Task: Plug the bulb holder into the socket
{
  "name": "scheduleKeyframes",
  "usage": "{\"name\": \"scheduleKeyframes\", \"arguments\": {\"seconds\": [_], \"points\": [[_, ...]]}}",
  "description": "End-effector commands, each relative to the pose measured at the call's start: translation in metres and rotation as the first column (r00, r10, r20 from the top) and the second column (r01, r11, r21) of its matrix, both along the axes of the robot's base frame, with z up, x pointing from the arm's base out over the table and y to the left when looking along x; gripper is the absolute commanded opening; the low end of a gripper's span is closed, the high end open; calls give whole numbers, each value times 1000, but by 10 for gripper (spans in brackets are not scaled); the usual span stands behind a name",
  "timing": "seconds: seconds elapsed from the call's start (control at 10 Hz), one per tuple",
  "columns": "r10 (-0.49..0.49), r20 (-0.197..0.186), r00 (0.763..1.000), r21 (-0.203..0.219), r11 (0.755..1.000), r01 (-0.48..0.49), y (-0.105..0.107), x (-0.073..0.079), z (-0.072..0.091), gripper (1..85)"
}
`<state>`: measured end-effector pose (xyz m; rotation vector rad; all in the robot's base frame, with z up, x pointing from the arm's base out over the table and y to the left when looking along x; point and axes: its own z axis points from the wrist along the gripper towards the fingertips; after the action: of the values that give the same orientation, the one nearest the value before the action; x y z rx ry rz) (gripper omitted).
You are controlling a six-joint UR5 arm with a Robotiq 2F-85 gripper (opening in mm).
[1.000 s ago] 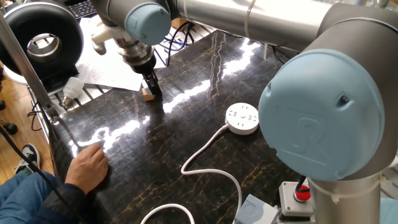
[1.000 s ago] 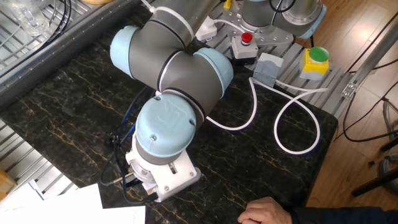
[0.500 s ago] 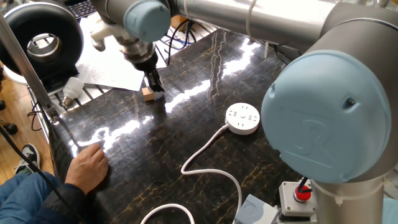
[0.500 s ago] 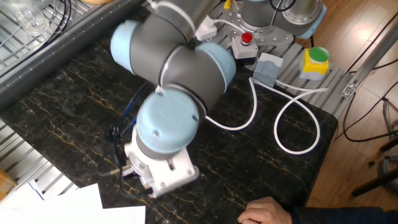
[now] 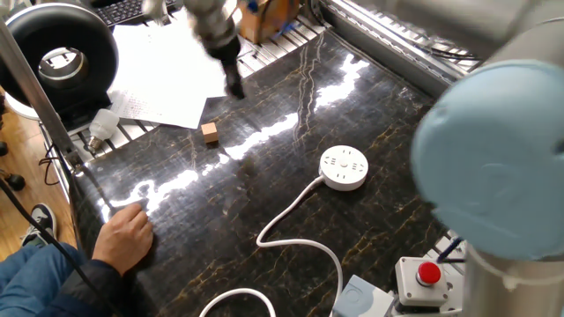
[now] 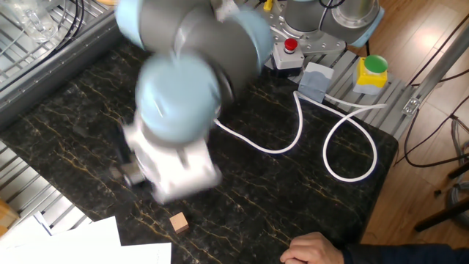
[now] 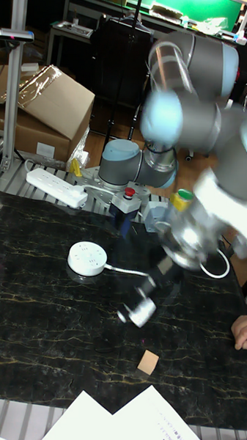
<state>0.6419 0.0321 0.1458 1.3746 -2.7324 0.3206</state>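
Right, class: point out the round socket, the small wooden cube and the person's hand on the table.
socket point(image 5: 343, 167), one fixed view, middle of its top face with the holes.
wooden cube point(image 5: 210, 133), one fixed view, its top face.
person's hand point(image 5: 126, 233), one fixed view, back of the hand.

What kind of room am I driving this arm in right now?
Most likely a robotics lab or workshop: red emergency-stop button at the arm's base, cardboard box on the floor, and power strip behind the dark marble-look table.
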Motion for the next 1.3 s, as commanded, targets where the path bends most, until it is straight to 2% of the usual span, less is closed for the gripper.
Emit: {"name": "scheduleKeyframes", "arguments": {"seconds": [0.0, 0.1, 0.2, 0.3, 0.4, 0.5, 0.6, 0.7, 0.8, 0.9, 1.1, 1.2], "points": [[-257, 84, 963, 85, 964, 250, -49, -36, 30, 13], [-318, 59, 946, 129, 942, 309, -50, -55, 19, 13], [-325, 43, 945, 140, 938, 316, -51, -63, 13, 13], [-356, 17, 934, 133, 927, 351, -48, -72, 13, 13], [-434, -24, 900, 163, 887, 432, -30, -78, 11, 13], [-522, -61, 851, 193, 830, 523, 0, -70, 6, 13], [-534, -46, 844, 167, 829, 533, 12, -45, 6, 13], [-529, -34, 848, 156, 835, 527, 8, -44, 6, 13], [-480, 5, 877, 142, 869, 475, 0, -36, 7, 13], [-462, 49, 885, 133, 881, 453, -8, -26, 8, 13], [-466, 78, 882, 245, 866, 436, 15, -6, 8, 13], [-440, 89, 893, 223, 883, 413, 10, -6, 8, 13]]}}
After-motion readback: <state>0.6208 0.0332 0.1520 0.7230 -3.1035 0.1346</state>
